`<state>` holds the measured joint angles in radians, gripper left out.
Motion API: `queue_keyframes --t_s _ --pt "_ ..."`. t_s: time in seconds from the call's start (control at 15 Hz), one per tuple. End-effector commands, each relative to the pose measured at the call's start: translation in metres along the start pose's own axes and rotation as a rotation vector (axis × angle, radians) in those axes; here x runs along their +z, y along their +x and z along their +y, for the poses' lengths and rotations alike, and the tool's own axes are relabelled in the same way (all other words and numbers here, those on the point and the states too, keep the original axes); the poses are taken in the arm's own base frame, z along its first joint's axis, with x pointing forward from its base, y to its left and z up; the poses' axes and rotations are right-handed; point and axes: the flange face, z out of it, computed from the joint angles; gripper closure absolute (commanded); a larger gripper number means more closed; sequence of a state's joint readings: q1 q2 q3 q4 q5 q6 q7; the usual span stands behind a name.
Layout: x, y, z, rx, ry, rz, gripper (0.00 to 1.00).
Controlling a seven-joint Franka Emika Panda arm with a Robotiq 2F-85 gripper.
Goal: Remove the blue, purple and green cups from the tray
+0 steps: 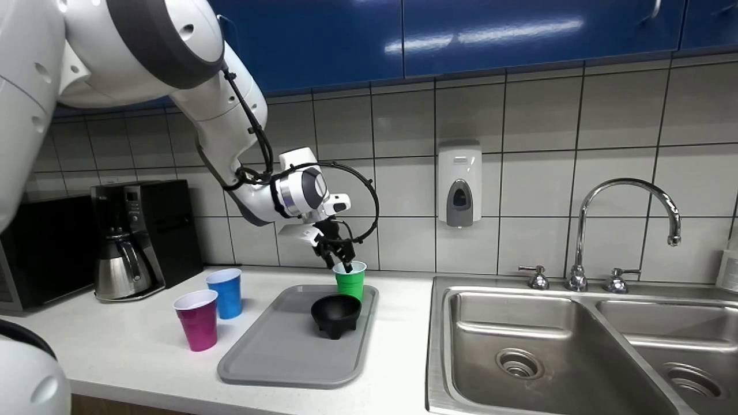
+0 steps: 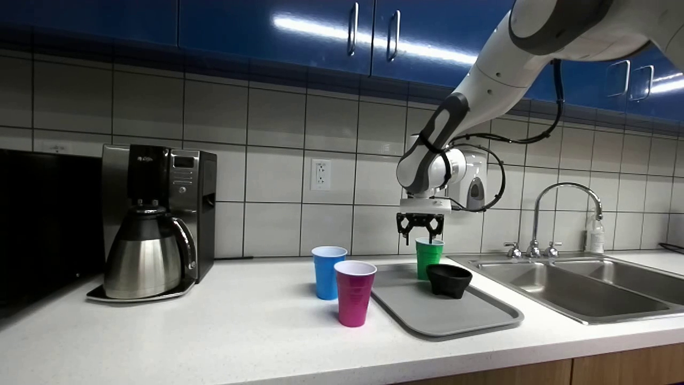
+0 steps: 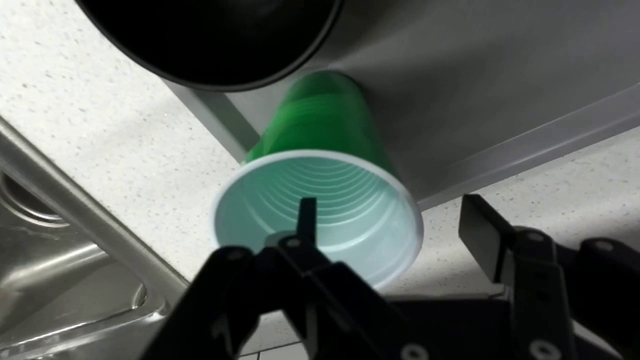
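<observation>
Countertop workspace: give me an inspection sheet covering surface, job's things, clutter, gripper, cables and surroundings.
Surface: white counter with a grey tray on it.
Job's things: green cup upright on the tray; blue cup and purple cup upright on the counter, off the tray.
Clutter: black bowl on the tray, near the green cup; whether they touch is unclear.
Grippers: gripper open, one finger over or inside the green cup's mouth, the other outside; nothing held.
Cables: black cables run along the arm and loop out beside it; snagging, nothing seen.
Surroundings: coffee maker, sink, soap dispenser and blue cabinets; people, nothing seen.
</observation>
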<state>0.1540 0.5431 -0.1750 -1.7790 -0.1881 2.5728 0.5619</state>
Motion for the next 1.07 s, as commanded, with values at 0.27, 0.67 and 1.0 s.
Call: queue_keyframes --t_s 0.27,0.67,1.0 --pt "0.015 0.001 -0.001 -0.009 0.005 -0.042 0.89" --pt "0.006 0.002 -0.004 -0.01 0.003 -0.035 0.99" --pt "-0.008 0.001 -0.01 -0.018 0.006 -0.025 0.99"
